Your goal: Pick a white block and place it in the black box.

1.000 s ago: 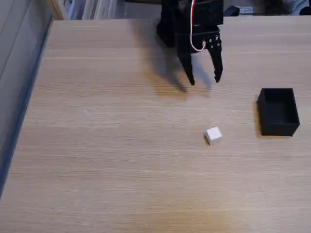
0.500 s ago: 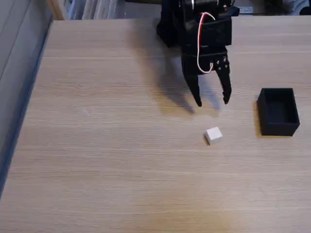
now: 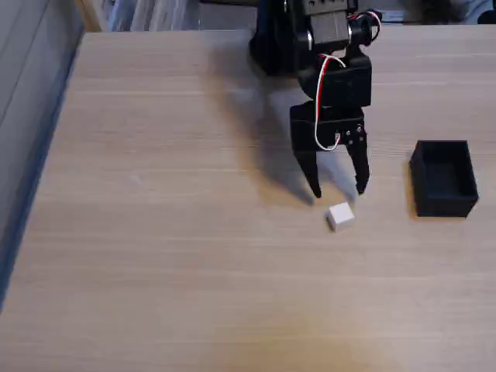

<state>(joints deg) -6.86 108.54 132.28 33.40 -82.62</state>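
Observation:
A small white block (image 3: 339, 216) lies on the wooden table, slightly right of centre in the fixed view. My black gripper (image 3: 339, 192) hangs just behind and above it, fingers spread open and pointing down toward the block, with nothing between them. A red and white cable loops down the front of the wrist. The black box (image 3: 443, 178), open on top and seemingly empty, stands on the table to the right of the block, well clear of the gripper.
The arm's black base (image 3: 271, 39) stands at the table's far edge. The table's left edge (image 3: 43, 155) runs diagonally beside a grey wall. Bare wood stretches across the front and left of the tabletop.
The gripper has come forward and down from the back of the table toward the white block, staying open. Block and box have not moved.

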